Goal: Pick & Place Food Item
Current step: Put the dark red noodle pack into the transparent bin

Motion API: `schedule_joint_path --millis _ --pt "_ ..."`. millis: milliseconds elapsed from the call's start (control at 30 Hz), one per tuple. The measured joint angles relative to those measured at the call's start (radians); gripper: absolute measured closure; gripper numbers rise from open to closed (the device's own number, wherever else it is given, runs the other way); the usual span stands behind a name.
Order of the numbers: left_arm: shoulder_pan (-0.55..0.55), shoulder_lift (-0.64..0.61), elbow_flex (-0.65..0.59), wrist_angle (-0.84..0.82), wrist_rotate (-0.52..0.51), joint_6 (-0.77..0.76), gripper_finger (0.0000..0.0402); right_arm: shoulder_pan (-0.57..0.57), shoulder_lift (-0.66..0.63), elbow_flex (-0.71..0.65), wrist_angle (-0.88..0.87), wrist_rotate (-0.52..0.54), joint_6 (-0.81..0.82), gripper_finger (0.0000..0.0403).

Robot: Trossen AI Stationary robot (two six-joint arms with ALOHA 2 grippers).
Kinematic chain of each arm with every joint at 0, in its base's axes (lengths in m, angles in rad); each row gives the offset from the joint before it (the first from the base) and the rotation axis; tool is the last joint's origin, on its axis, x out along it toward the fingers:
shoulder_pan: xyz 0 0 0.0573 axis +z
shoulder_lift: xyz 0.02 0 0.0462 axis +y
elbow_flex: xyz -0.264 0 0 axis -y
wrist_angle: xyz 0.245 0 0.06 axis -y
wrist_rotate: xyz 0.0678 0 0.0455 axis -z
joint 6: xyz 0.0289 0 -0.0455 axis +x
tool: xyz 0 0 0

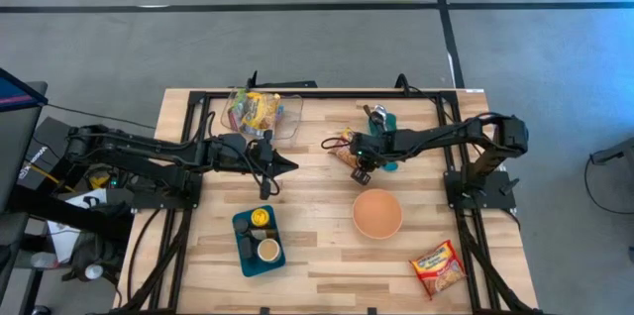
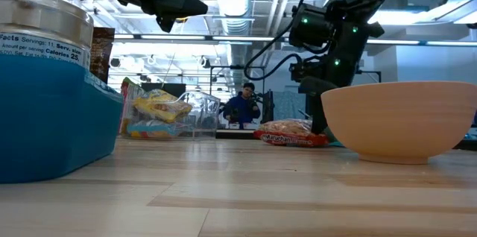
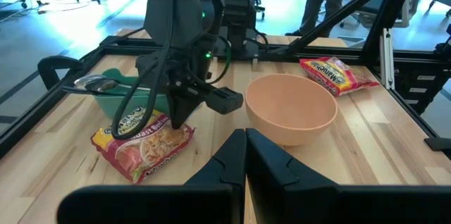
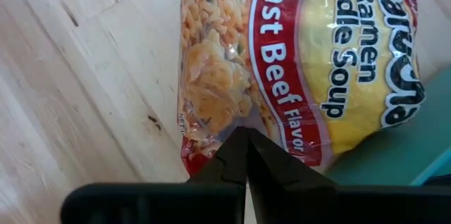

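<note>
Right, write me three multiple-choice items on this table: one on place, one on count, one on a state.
1. Where does the red roast-beef ramen packet lie?
A. In the bowl
B. Beside the teal dish, under the right gripper
C. In the blue tray

2. How many red ramen packets are on the table?
A. Two
B. One
C. Four

3. The tan round bowl is:
A. Overturned
B. Full of noodles
C. Upright and empty

Answers: 1 B, the left wrist view shows it there; 2 A, a second packet lies near the table corner; 3 C, its bare inside shows from above.
</note>
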Motion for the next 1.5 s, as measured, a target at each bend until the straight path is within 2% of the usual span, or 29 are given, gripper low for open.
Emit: schedule_joint_path --millis 133,500,700,1033,1500 --pt "0.000 0.000 0.000 0.000 0.000 0.000 0.0399 -0.004 0.000 0.000 0.000 -0.001 0.000 0.0385" --pt "0.000 0.000 0.000 0.000 0.000 0.000 0.0399 -0.004 0.000 0.000 -0.002 -0.001 -0.008 0.0273" --pt "0.000 0.000 0.000 0.000 0.000 0.000 0.0399 -0.004 -0.001 0.007 -0.043 -0.002 -0.027 0.0233" --pt "0.000 0.000 0.000 0.000 0.000 0.000 0.0399 0.023 -0.002 0.116 -0.144 -0.002 -0.026 0.0225" --pt "0.000 0.000 0.000 0.000 0.000 0.000 0.0399 0.030 -0.002 0.117 -0.165 -0.030 0.005 0.0223"
